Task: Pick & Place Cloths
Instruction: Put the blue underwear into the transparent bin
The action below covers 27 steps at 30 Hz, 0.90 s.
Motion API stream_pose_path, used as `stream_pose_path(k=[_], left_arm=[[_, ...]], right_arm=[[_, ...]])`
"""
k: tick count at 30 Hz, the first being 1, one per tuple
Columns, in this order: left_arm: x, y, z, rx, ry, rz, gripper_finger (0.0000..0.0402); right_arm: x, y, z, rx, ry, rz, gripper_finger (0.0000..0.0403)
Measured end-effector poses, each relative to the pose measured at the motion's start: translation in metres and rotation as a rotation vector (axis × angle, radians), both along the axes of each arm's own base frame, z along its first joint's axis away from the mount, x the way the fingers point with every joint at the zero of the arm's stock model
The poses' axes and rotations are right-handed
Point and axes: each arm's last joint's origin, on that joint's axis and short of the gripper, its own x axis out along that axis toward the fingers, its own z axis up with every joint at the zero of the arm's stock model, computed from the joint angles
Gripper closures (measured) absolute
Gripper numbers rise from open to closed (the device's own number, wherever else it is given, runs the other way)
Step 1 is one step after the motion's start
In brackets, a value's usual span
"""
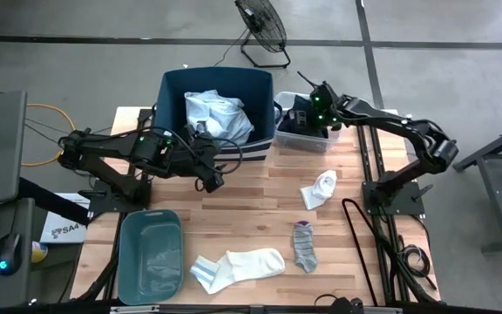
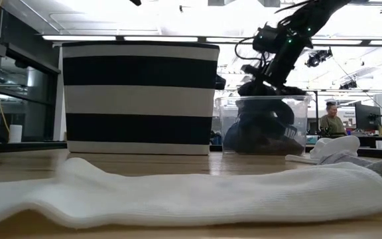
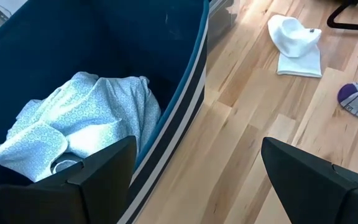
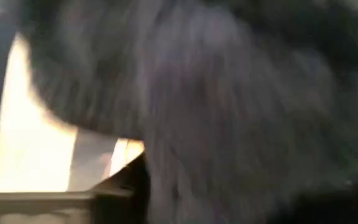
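right gripper (image 1: 308,112) low over the clear box (image 1: 308,139) at the worktop (image 1: 251,218) back edge, probably to drop dark cloth (image 2: 264,136) there; cannot tell how its fingers stand. left gripper (image 1: 212,179) beside the navy bin (image 1: 168,105), fingers (image 3: 104,171) spread and empty, light blue shirt (image 1: 218,113) already inside. teal tub (image 1: 151,257) empty; two white socks (image 1: 238,266) (image 1: 319,188) and a grey sock (image 1: 303,247) on the worktop, not yet collected.

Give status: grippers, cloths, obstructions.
Left gripper open beside navy bin. Right gripper over clear tub, dark cloths inside. Three socks on table. Nothing blocking.
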Motion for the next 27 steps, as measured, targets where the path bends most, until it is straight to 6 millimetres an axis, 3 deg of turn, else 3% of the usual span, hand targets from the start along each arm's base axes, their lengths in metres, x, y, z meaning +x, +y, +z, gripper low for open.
stream_pose_path(k=[6,14,21,27], left_arm=[[-0.004,0.0,0.003,-0.016,-0.015,-0.005,0.0062],[-0.009,0.001,0.008,-0.032,-0.039,-0.013,0.0062],[-0.011,0.002,0.009,-0.036,-0.047,-0.012,0.0062],[-0.011,0.001,0.009,-0.035,-0.047,-0.012,0.0062]], right_arm=[[-0.016,0.007,0.016,0.048,-0.051,0.026,0.0163],[-0.039,0.029,0.049,-0.003,-0.111,0.014,0.0167],[-0.044,0.035,0.086,-0.241,-0.288,-0.034,0.022],[-0.032,0.026,0.096,-0.433,-0.347,-0.054,0.0323]])
